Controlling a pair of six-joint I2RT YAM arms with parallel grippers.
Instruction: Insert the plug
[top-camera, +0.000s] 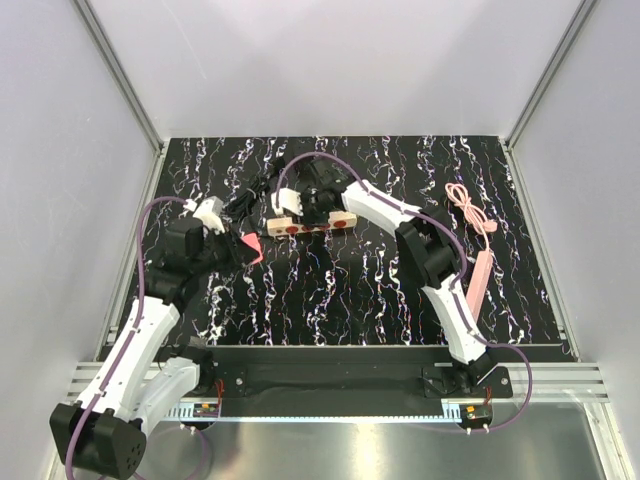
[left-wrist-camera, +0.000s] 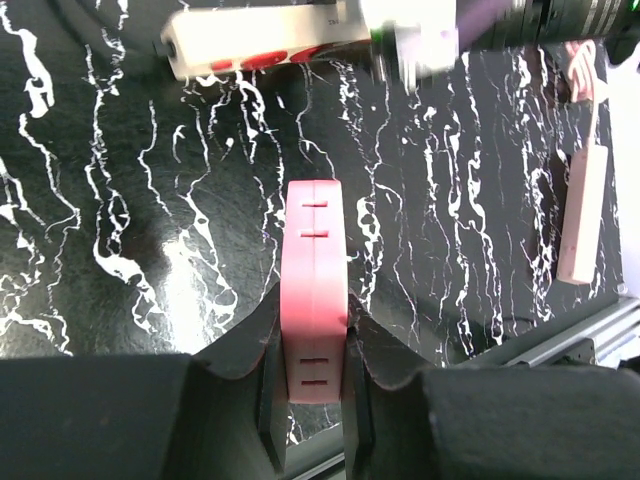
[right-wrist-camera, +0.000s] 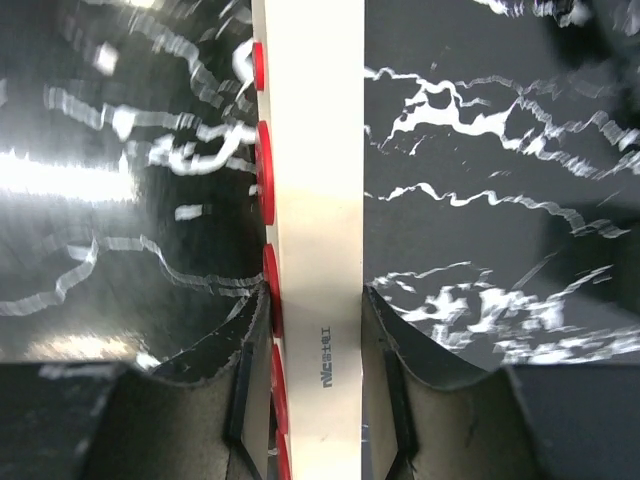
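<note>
The cream power strip (top-camera: 310, 224) is the largest loose thing. It is clamped across its narrow width by the right gripper (right-wrist-camera: 315, 330), with both fingers pressed to its sides and the red sockets shown along its left edge in the right wrist view. If that grip is off-centre, the strip could be swivelled or tipped when something is pushed into it, and the socket would be thrown out of line.

A pink block (left-wrist-camera: 313, 250) is clenched in the left gripper (left-wrist-camera: 315, 312). It is the plug, ready to be carried to the sockets.

A black cord is judged to be the small dark shape on the table just left of the strip's end, between the 2 grippers, looped toward the far edge. It is barely told from the black surface, so it could be missed, or snagged by either arm.

The cell is closed on 3 sides by plain pale walls (top-camera: 330, 70). The table (top-camera: 340, 300) is black with white veining and glossy, with glare seen in both wrist views. Sliding of the strip is judged likely on so smooth a face. A coiled pink cable (top-camera: 467, 207) is seen well apart at the right.
</note>
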